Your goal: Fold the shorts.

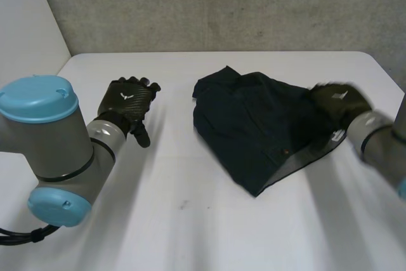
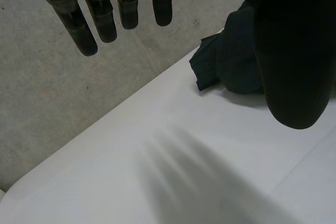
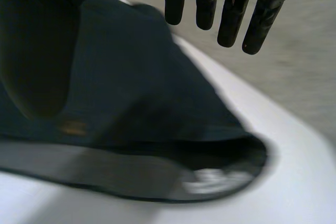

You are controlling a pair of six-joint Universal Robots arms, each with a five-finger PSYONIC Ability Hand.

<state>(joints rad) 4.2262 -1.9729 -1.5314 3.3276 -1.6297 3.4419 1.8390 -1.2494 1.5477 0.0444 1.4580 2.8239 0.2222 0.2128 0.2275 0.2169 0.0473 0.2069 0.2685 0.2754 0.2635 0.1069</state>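
table (image 1: 190, 233): white, bare on near side | left hand (image 1: 130, 107): well apart from shorts' left side, fingers (image 2: 105, 19) straight, slightly apart, holding nothing | shorts (image 1: 254, 131): dark, crumpled, mid-table | right hand (image 1: 336, 101): at shorts' right edge, fingers (image 3: 231, 14) straight, spread above cloth, gripping nothing

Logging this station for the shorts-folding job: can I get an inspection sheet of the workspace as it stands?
Surface: white table, small dark speck near its front.
Job's things: dark shorts, bunched, lying right of centre, not neatly folded.
Clutter: nothing seen.
Hands: left hand open over bare table, apart from the shorts; right hand open at the shorts' right edge.
Cables: nothing seen near the shorts.
Surroundings: grey wall behind the table.
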